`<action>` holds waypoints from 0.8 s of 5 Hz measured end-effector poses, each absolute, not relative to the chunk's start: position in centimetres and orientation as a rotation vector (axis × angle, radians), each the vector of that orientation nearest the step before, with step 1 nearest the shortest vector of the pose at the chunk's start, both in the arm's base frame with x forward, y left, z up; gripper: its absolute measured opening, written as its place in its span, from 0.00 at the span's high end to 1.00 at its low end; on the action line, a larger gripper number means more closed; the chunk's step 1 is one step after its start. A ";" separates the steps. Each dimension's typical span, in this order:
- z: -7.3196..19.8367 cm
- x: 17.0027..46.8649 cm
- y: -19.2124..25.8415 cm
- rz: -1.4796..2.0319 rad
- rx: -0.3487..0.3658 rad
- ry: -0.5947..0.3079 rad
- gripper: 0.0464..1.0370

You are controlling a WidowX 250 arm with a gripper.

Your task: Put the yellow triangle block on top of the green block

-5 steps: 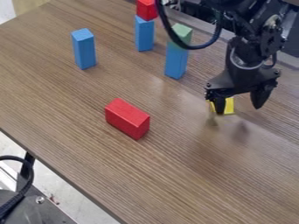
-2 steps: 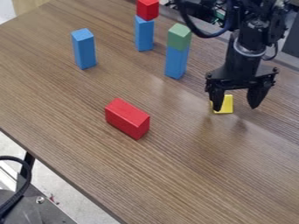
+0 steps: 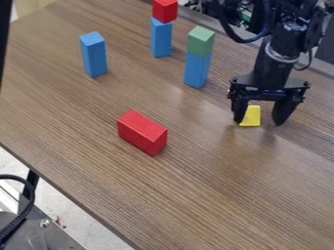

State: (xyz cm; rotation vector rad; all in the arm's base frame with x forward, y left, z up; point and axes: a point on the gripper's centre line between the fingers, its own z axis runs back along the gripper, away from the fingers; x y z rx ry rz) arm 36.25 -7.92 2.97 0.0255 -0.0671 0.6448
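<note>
Began nearest, at the lower left corner, with a grey metal plate (image 3: 52, 239) and a black cable (image 3: 32, 195) curving above it, beyond the table's edge. Met next the wood-grained table (image 3: 196, 195), brown, with fine streaks running across it. Found on it, left of centre, a red block (image 3: 142, 131), lying on its side at a slant (plain and single-coloured on its visible faces).

Came then, farther back and to the right, to the yellow triangle block (image 3: 251, 116), sitting on the table beneath the black gripper (image 3: 259, 122). Saw the jaws spread apart and pointing down, one to each side of the yellow piece. Noted the left-hand one in the view overlapping the block's left edge; could not tell touching from merely near.

Spotted beyond them, toward the upper middle, the green block (image 3: 200, 41) resting on top of an upright blue block (image 3: 196, 68). Located to its left, well apart, another upright blue block (image 3: 94, 54), standing alone. Reached between and behind these a third upright blue one (image 3: 161, 38), topped by a smaller red piece (image 3: 165, 10). Traced the black arm (image 3: 281, 49) up to the top edge, at the right.
</note>
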 end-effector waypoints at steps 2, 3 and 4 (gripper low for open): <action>2.0 36.0 -6.8 0.640 0.006 -0.088 0.35; 2.0 35.9 -6.9 0.640 -0.007 -0.100 0.49; 2.3 36.0 -7.3 0.626 -0.033 -0.109 0.49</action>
